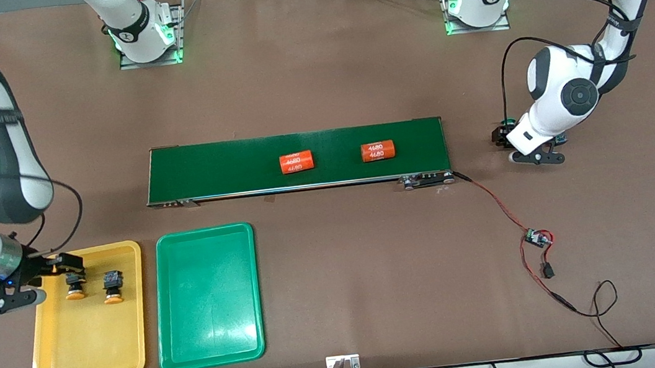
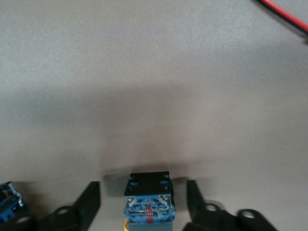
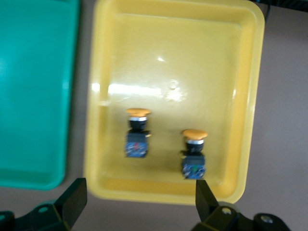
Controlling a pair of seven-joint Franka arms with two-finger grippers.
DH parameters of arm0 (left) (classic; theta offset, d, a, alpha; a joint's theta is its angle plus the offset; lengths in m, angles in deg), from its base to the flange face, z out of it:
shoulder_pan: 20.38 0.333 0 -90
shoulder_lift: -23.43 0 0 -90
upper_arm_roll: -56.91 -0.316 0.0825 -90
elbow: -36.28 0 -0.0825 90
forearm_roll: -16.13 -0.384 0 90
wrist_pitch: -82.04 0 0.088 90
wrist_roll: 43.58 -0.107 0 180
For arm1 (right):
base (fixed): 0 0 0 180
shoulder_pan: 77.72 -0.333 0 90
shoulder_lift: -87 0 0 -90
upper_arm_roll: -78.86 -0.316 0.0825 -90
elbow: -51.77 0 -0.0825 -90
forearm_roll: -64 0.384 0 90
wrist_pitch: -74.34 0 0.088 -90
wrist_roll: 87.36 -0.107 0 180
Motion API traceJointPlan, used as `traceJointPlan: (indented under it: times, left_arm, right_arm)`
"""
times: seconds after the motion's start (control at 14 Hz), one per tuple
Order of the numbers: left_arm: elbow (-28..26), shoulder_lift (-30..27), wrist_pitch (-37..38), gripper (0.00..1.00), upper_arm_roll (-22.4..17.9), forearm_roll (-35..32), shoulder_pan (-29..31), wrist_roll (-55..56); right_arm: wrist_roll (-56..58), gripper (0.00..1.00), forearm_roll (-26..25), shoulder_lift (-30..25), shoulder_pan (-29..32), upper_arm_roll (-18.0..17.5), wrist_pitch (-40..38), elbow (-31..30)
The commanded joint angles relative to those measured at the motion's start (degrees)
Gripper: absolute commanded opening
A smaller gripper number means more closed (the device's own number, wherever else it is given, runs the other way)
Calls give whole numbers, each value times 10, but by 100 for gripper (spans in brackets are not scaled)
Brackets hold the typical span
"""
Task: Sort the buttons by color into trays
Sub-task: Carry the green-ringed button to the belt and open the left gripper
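Two yellow-capped buttons lie in the yellow tray; they also show in the right wrist view. The green tray beside it holds nothing. My right gripper is open and empty over the yellow tray's edge. My left gripper is low over the table past the conveyor's end, toward the left arm's end. It is open, its fingers on either side of a black-and-blue button without touching it. A second button lies beside it. Their caps are mostly hidden.
The dark-green conveyor belt carries two orange cylinders. A red-black wire runs from the belt's end to a small circuit board; the wire also shows in the left wrist view.
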Motion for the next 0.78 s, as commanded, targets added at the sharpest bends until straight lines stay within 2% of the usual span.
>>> traceJointPlan:
  times: [0.0, 0.07, 0.21, 0.36, 0.57, 0.71]
  left_arm:
    - [1, 0, 5, 41, -1, 9, -6, 0]
    - [4, -1, 21, 31, 3, 9, -7, 0]
    - [17, -11, 60, 23, 9, 9, -8, 1]
    - [56, -23, 129, 23, 30, 9, -8, 14]
    - [162, -27, 269, 23, 82, 28, -11, 64]
    - [196, -25, 280, 23, 117, 80, -12, 93]
  right_arm:
    - [-36, 100, 11, -51, -21, 2, -64, -18]
    - [-44, 100, 11, -64, -37, 2, -84, -18]
    - [-86, 100, 13, -77, -67, 3, -110, -18]
    - [-113, 100, 14, -86, -90, 6, -111, -27]
    - [-148, 100, 14, -110, -111, 9, -110, -54]
    - [-148, 100, 11, -127, -110, 9, -111, -67]
